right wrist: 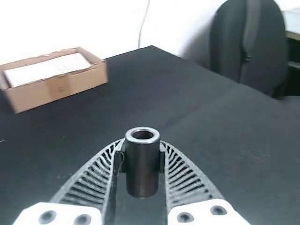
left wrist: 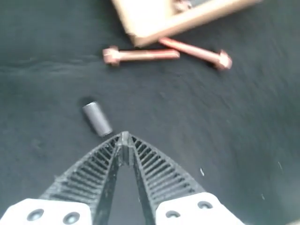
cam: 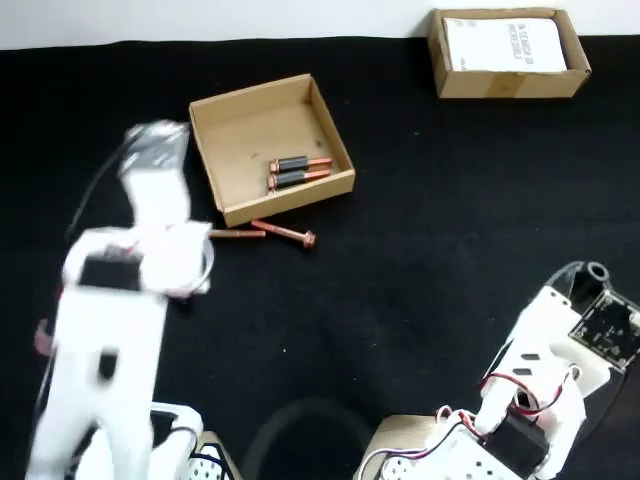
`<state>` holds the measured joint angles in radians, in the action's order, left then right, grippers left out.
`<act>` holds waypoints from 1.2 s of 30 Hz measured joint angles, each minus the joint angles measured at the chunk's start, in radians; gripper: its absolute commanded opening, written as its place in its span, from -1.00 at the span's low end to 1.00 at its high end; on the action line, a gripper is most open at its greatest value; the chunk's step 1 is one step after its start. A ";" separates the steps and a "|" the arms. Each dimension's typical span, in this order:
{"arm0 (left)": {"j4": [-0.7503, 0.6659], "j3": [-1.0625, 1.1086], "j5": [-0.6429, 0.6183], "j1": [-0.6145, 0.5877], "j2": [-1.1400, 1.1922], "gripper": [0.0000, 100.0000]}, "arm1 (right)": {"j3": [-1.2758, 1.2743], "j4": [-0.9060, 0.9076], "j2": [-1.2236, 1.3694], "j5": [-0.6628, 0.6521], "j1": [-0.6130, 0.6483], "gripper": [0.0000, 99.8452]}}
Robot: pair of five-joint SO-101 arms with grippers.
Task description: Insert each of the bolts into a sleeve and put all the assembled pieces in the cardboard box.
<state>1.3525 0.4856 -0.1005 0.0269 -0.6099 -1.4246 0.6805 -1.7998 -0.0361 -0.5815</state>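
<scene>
Two assembled pieces [cam: 297, 172] lie in the open cardboard box [cam: 228, 124]. Two loose copper bolts [cam: 285, 234] lie on the black table just in front of the box, also seen as one bolt [left wrist: 140, 55] and a second bolt [left wrist: 197, 51]. A dark sleeve [left wrist: 97, 118] lies on its side a short way from the tips of my left gripper [left wrist: 124, 138], which is shut and holds nothing. My right gripper [right wrist: 140, 146] is shut on an upright dark sleeve [right wrist: 142, 164], held above the table at the near right [cam: 597, 270].
A second cardboard box [cam: 508, 52] with white paper in it stands at the far right corner, also seen as a box [right wrist: 51, 79]. A dark office chair [right wrist: 248, 42] stands beyond the table. The white left arm [cam: 130, 290] covers the table's near left.
</scene>
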 measured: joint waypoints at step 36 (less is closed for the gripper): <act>0.397 -1.206 1.445 0.236 1.341 -0.55 | -0.245 -0.420 -0.017 -0.190 -0.135 -0.99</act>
<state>1.7499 -0.7204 1.3449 0.2631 0.7311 -1.6701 0.2601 -1.8167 -0.2263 -0.7165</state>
